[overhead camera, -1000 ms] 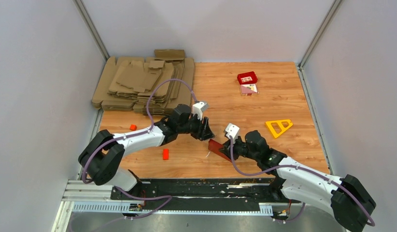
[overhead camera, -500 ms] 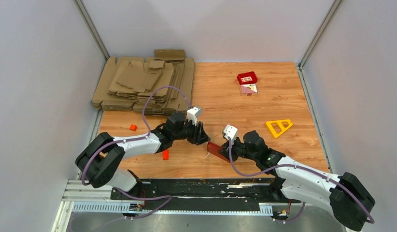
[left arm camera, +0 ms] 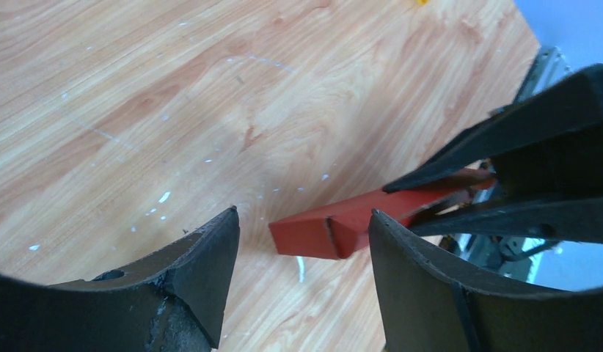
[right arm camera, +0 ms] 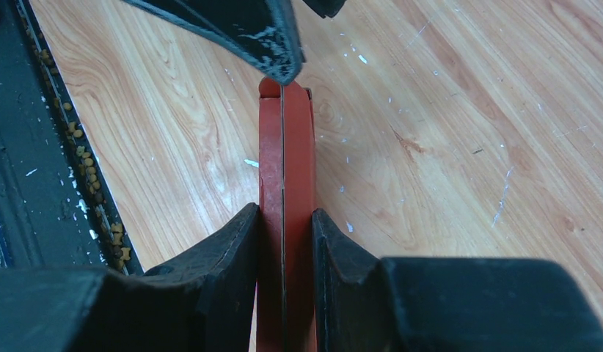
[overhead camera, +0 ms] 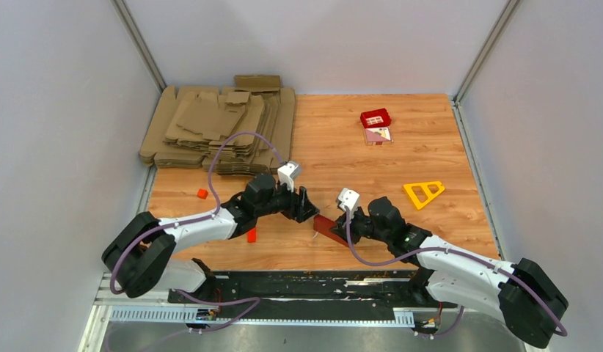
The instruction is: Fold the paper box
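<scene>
Wood surface [overhead camera: 342, 132]: paper box [right arm camera: 284, 147] looks flat, folding barely begun. Right gripper [right arm camera: 285, 216] fingers clamp it; left gripper [left arm camera: 302, 227] fingers open near its end.

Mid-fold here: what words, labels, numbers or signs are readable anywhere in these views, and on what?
No readable text in any view.
paper box: plain red, unprinted.
cardboard sheets: no print visible.
red tile and the card just in front of it: patterns only, too small to tell whether there is any lettering.
</scene>
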